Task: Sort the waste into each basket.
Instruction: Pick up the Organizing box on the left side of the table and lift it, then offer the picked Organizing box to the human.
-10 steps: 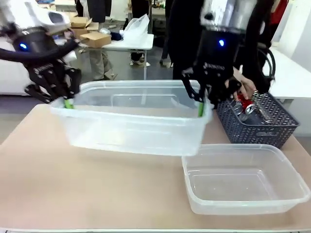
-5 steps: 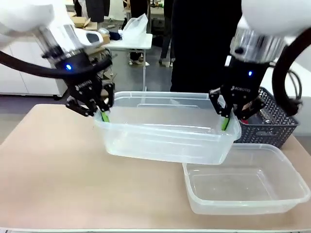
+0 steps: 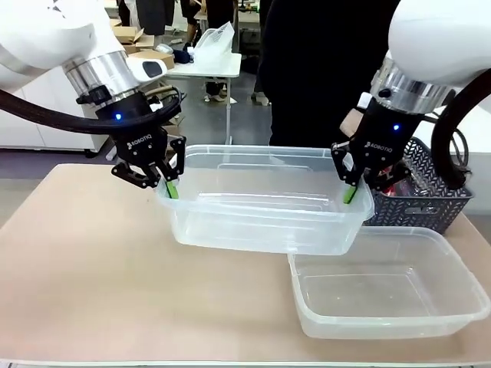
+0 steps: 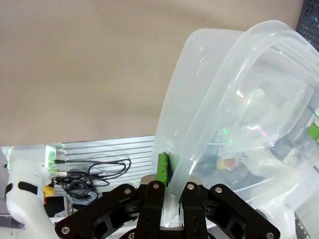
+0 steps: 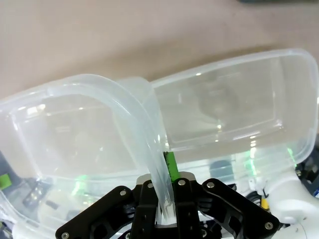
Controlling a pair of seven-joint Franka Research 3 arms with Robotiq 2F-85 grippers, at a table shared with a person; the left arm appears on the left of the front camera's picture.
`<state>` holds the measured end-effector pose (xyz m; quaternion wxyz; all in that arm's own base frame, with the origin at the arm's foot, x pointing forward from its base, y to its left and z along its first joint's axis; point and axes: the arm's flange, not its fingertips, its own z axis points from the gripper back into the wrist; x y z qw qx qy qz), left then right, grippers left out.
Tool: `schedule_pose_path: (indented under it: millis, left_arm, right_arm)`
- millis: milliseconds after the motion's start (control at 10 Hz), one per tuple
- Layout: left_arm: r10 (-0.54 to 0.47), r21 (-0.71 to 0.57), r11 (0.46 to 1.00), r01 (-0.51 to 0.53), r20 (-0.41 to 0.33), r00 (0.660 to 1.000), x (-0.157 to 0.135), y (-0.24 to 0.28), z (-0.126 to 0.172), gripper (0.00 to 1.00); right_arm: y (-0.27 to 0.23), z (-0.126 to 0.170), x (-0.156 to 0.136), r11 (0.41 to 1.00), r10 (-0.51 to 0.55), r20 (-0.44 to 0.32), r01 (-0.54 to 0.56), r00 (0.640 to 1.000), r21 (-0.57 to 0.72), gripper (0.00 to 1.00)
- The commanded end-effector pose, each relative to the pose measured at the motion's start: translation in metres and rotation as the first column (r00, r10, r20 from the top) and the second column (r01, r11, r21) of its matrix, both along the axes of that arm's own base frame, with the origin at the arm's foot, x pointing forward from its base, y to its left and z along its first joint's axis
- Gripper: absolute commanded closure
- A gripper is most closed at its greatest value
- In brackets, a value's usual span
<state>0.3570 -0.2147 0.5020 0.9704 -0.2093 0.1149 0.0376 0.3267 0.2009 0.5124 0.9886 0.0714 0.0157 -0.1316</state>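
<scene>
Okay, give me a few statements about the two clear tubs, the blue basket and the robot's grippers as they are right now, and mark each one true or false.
1. The left gripper and the right gripper each pinch the rim of the same held tub, one at each short end. True.
2. The held tub has crushed cans in it. False: nothing lies in it.
3. The second tub rests on the table on the robot's right, nearer the robot than the held tub. True.
4. The dark blue basket stands at the robot's left. False: it stands at the far right, behind the right gripper.
</scene>
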Motion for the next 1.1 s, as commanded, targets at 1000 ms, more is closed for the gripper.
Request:
schedule_pose_path:
  millis: [1000]
  left_arm:
    - [0.018,-0.013,1.0,-0.018,-0.009,1.0,0.0009,0.0022,0.0011,0.95]
  right_arm:
    - [0.0002,0.0053,-0.0012,1.0,-0.004,-0.001,0.004,1.0,-0.016,0.96]
